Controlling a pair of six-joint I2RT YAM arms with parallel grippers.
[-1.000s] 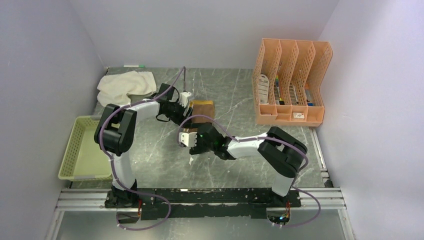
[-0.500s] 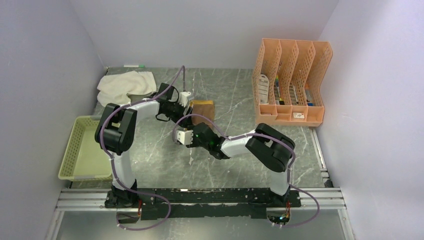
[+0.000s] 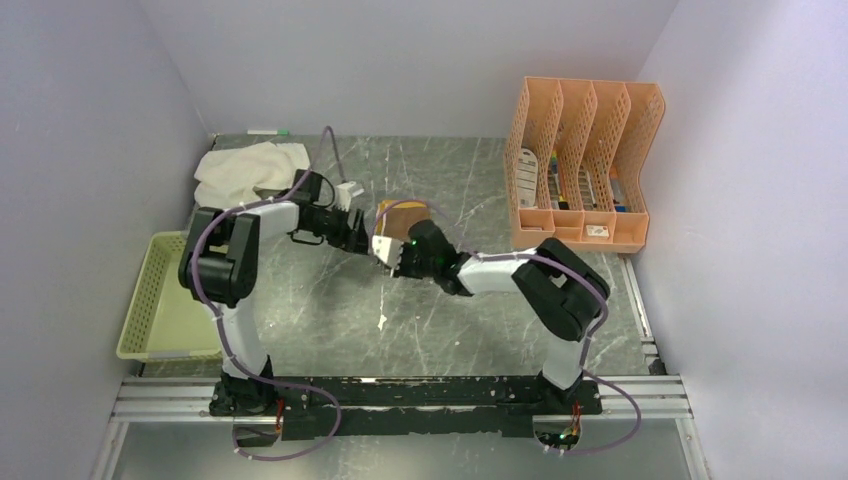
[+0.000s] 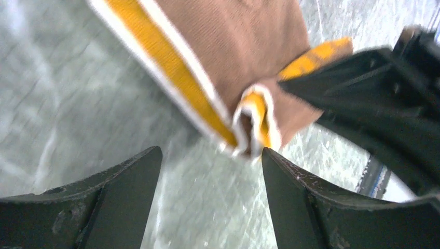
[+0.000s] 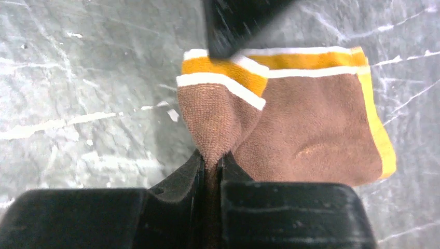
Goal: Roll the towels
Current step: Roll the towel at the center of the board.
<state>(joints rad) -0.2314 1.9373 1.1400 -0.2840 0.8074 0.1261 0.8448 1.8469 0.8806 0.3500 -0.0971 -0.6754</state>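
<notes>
Near the middle of the grey marbled surface (image 3: 330, 310), a little toward the back, lies the brown cloth towel (image 3: 408, 214) with mustard-yellow and white edging, folded into a small flat packet. The right hand (image 5: 210, 162) is pinched tight on it: its two black fingers are pressed together with a bunched fold of the brown cloth squeezed between them. That pulls one corner of the packet up into a ridge while the rest lies flat on the surface beyond. From above, that hand sits at the near left edge of the towel, with the right arm stretched low across from its base. The left hand (image 4: 210, 155) is just beside the same corner, reaching in from the left, its fingers spread wide apart with only bare surface between them. The lifted, yellow-edged corner hangs just past its right fingertip, and whether the two touch I cannot tell. The two hands are very close together, each showing dark and blurred in the other's wrist view. The plain cream-white cloth towel (image 3: 250, 170) lies crumpled in a loose heap at the back left corner of the surface, well apart from both hands. A pale green plastic mesh basket (image 3: 165, 300) sits at the left edge, and an orange perforated plastic file rack (image 3: 545, 115) stands at the back right with small items in its slots
</notes>
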